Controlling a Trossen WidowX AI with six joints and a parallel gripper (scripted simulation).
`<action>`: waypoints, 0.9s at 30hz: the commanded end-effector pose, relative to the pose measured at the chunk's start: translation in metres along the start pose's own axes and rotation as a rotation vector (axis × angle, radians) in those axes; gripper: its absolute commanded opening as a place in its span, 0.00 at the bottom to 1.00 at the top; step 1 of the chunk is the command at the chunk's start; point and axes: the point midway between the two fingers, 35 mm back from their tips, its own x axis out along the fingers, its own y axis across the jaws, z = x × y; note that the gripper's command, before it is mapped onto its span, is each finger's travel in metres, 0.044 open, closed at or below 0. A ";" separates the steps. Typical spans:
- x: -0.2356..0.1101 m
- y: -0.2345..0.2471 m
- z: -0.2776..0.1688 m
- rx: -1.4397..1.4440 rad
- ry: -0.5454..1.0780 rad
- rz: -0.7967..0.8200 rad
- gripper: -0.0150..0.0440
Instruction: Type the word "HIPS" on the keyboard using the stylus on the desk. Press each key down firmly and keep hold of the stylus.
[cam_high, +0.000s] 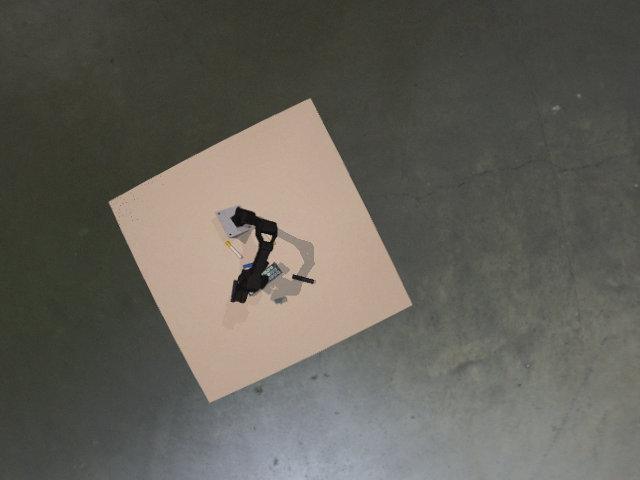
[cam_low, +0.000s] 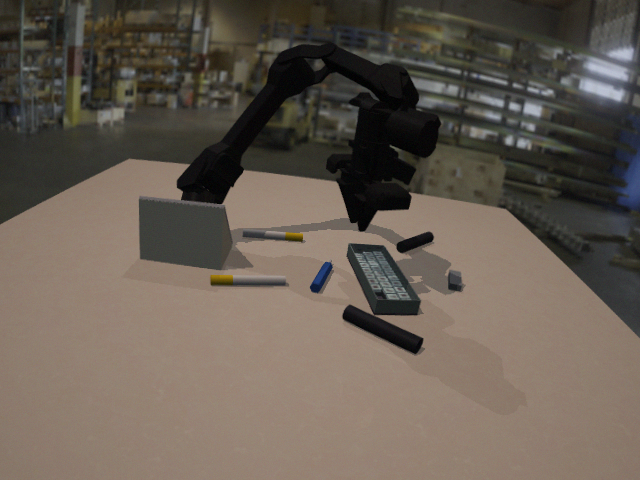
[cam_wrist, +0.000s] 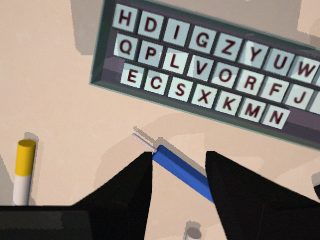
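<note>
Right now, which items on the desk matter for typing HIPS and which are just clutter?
Job:
- blue stylus with thin pale tip, lying on the desk
- dark green keyboard with pale lettered keys
- open, empty black gripper

Clutter:
- two white markers with yellow caps
- two black cylinders
- small grey block
- grey wedge
</note>
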 end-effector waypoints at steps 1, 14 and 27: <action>0.012 -0.007 -0.026 -0.324 -0.094 0.127 0.51; 0.024 -0.014 -0.061 -0.908 -0.402 0.174 0.51; 0.024 -0.014 -0.060 -0.908 -0.402 0.174 0.51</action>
